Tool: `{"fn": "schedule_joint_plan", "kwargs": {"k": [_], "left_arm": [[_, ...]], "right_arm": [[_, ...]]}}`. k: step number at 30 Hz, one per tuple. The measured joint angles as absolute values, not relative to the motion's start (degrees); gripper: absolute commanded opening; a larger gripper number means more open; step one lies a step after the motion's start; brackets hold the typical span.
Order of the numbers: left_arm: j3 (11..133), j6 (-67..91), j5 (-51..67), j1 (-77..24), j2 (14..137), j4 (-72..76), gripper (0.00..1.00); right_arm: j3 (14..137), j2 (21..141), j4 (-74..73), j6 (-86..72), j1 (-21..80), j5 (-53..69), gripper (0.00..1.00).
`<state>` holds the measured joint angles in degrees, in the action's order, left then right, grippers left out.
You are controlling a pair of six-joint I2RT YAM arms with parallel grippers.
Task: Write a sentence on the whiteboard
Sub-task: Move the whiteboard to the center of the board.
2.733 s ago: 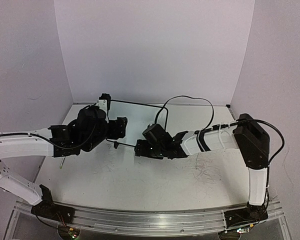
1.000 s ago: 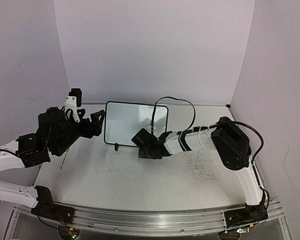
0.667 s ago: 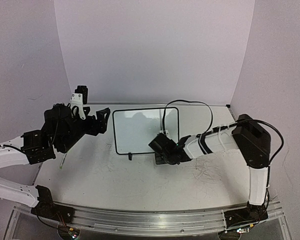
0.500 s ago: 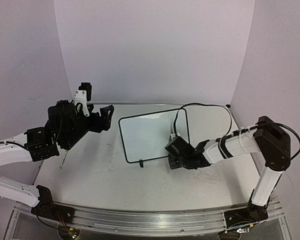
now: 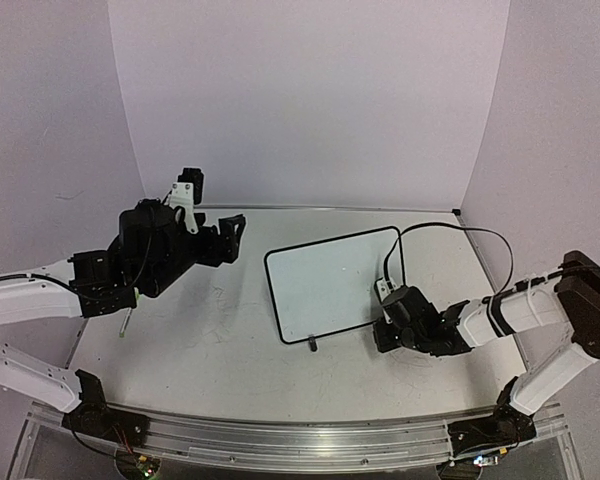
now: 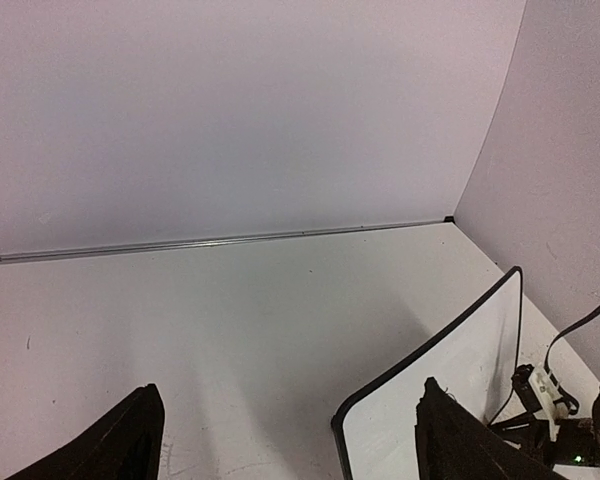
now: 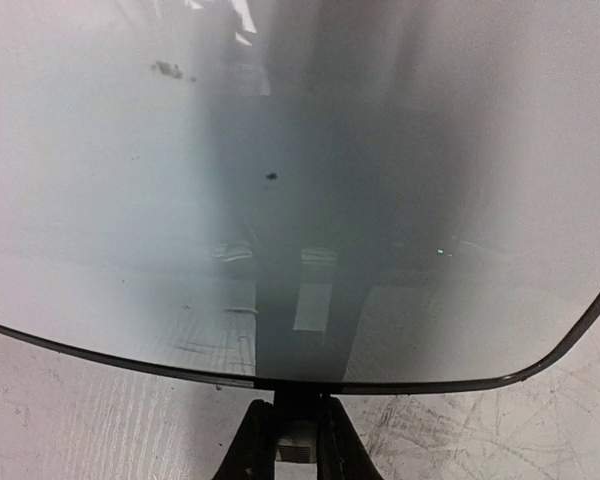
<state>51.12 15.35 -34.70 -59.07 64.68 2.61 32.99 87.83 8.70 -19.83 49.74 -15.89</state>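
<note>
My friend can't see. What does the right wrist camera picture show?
The right arm's black fingers pinch the near edge of a small white board with a thin black frame. It fills most of the picture, blank but smudged.

Soft, even overhead light fills the top view. The bench [image 5: 230, 340] is bright and the walls carry a pale lilac cast. In the left wrist view a diffuse grey shadow lies on the bench just left of the whiteboard [image 6: 450, 390], and the left pincer [image 6: 290, 445] shows only as two black, featureless fingers [image 6: 130, 445]. The right wrist view is hazy, with a dark vertical band down the whiteboard's middle and pale glare along its far edge.
</note>
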Motion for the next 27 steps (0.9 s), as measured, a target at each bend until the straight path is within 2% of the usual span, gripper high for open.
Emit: {"fn": "schedule_joint_plan", "kwargs": {"k": [12, 17, 23, 27], "left_arm": [[53.64, 18.97, -33.40, -59.07, 65.32, 1.30, 0.88], [54.02, 20.01, -33.12, -59.07, 65.21, -1.19, 0.88], [54.02, 20.82, -33.20, -59.02, 65.17, -3.93, 0.90], [54.02, 22.44, -32.45, -57.47, 64.50, -5.77, 0.90]], "right_arm": [[32.75, 87.70, 8.16, -28.59, 53.79, -20.11, 0.01], [32.75, 87.70, 8.10, -30.40, 55.05, -21.68, 0.19], [32.75, 86.49, 7.54, -31.72, 55.54, -23.02, 0.55], [32.77, 81.90, 5.90, -32.42, 57.02, -24.24, 0.64]]}}
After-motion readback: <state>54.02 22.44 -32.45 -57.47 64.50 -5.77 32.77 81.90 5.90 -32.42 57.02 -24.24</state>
